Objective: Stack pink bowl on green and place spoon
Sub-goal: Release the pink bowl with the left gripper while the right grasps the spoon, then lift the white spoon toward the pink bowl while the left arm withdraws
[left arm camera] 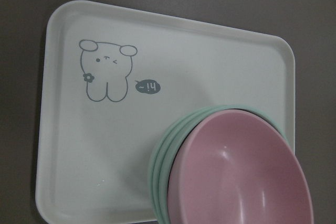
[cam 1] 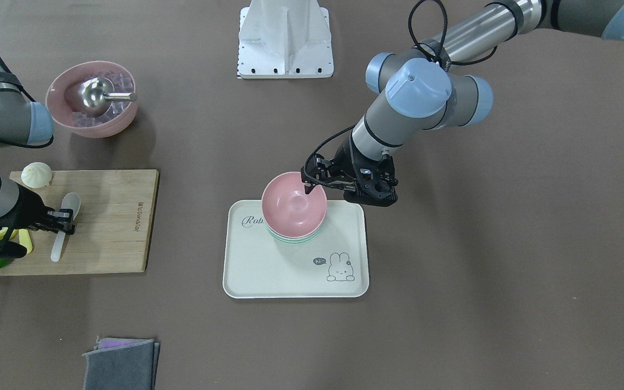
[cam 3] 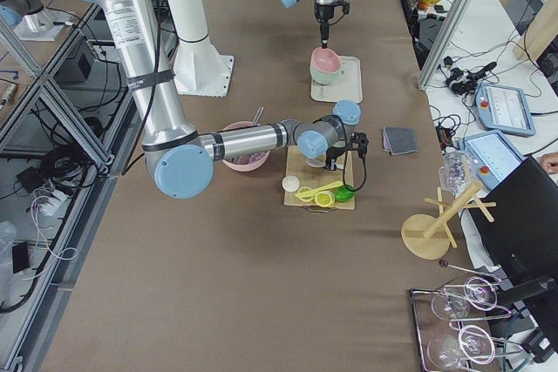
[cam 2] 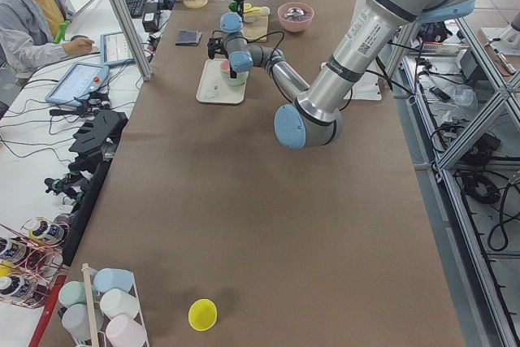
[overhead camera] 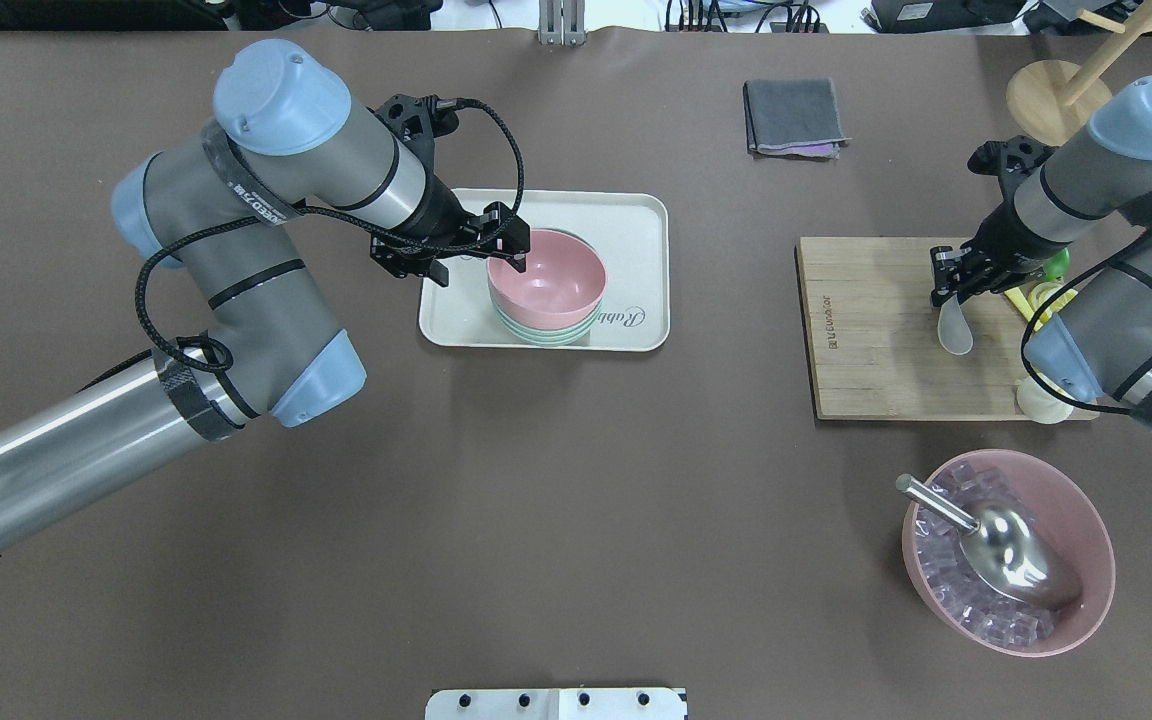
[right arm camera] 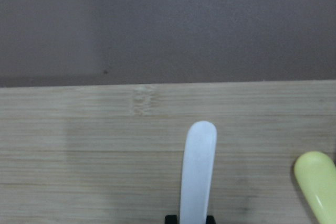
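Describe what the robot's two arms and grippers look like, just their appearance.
The left arm and right arm are silver-grey tubes with rounded pale blue joint caps. The left gripper and right gripper are black, open-framed, with two thin fingers each. A black braided cable loops along the left arm, and a dark tape band with white lettering wraps it.

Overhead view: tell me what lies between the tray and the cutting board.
Only bare table separates the tray from the cutting board in the overhead view; the grey cloth lies off that line.
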You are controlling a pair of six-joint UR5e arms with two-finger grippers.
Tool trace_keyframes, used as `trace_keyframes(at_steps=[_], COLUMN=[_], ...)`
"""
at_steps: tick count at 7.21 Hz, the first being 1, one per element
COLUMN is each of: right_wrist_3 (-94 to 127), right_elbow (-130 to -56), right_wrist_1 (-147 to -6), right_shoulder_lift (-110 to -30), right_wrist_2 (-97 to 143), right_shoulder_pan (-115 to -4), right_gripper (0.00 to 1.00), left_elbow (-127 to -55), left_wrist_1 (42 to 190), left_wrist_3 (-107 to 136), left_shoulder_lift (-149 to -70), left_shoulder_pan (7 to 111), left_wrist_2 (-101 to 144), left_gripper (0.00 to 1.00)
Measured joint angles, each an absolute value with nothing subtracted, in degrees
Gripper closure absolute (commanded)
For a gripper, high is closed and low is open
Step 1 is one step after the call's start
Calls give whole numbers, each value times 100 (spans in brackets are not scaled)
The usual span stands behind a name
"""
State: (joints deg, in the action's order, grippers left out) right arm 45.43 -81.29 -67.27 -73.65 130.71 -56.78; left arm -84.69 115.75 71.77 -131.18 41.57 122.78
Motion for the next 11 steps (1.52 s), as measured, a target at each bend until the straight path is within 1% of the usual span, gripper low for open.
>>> trace_keyframes(at_steps=[2, 3, 4, 6, 8, 9, 11], right_wrist_3=[4580, 4704, 5058, 6297, 7672, 8207, 8841], right_elbow=[-8174, -8220, -8266, -8305, -8387, -8422, -8402], right_wrist_1=[-6771, -6787, -6797, -6800, -6797, -6840, -7112], right_shoulder_lift=[-7271, -7149, -6936, -6270, -5556, -5232, -4669], right_wrist_2=[13113, 13198, 13273, 13275, 13054, 12934, 12491], right_shoulder_pan=[-5694, -5707, -5684, -5418, -4939, -4739, -4345], right_gripper=[100, 100, 100, 100, 100, 100, 100], left_elbow=[-8529, -8686, -9039, -10000, -10631, -10766, -10814], left_wrist_1=[11570, 11551, 11527, 11499, 11519, 11539, 11555], left_wrist_3=[7227, 7228, 7199, 6653, 5622, 5061, 4453], left_shoulder_lift=[-13100, -12989, -12651, -11490, -10300, -9832, -9404], left_shoulder_pan=[4160, 4177, 4240, 4636, 4948, 5103, 5344], left_wrist_2=[12278, 12282, 12307, 12633, 12836, 12906, 13032], left_gripper=[3, 3, 3, 3, 3, 3, 2])
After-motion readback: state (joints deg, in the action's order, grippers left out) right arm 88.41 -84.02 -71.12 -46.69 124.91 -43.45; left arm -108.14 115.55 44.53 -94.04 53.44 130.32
